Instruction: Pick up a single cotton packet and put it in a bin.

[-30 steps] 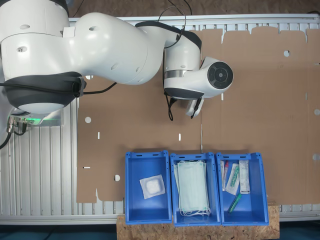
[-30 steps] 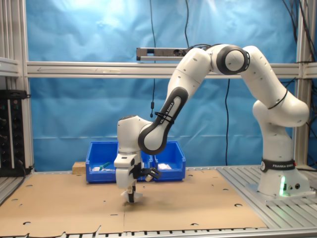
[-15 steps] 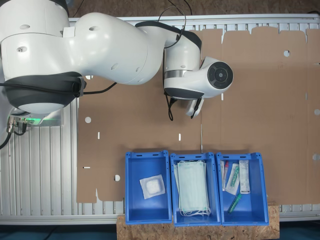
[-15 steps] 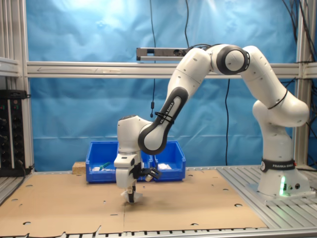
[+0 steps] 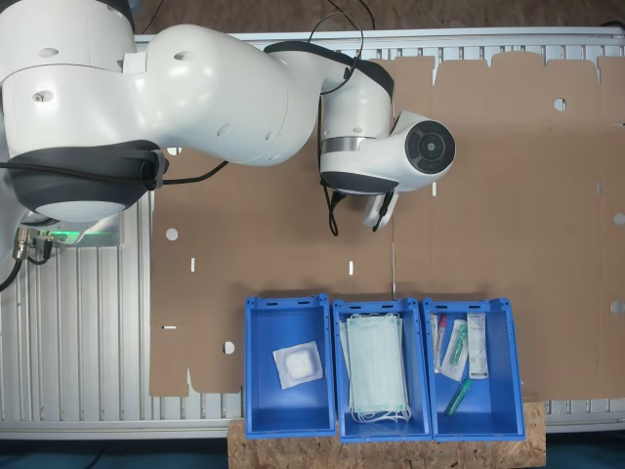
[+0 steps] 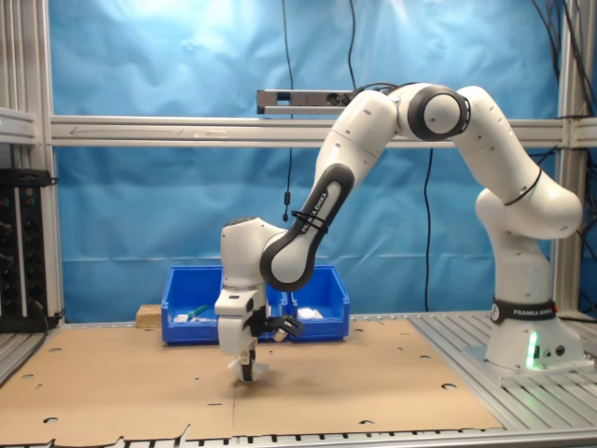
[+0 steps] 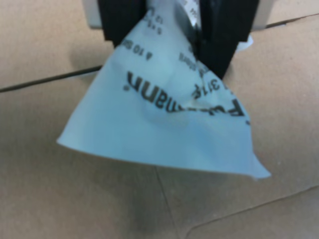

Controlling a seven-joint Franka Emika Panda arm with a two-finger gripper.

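The black two-fingered gripper (image 7: 187, 37) is clamped on the small flat white paper cotton packet with dark printed lines (image 7: 164, 112), its fingers (image 7: 222, 35) pinching the packet's upper edge so that the sheet hangs bent and tilted just above the brown cardboard sheet covering the table (image 7: 60, 199). In the second exterior view the gripper (image 6: 246, 366) sits low over the cardboard (image 6: 373, 383), with the packet (image 6: 254, 371) at its tip, near the middle of the sheet. In the first exterior view, three blue rectangular open-top plastic bins stand side by side along the near edge: the bin holding a white square packet (image 5: 262, 391) at the first exterior view's left, a middle bin with pale green face masks (image 5: 340, 322), and a third bin with narrow packets and green-tipped items (image 5: 503, 391). The packet is well apart from all three.
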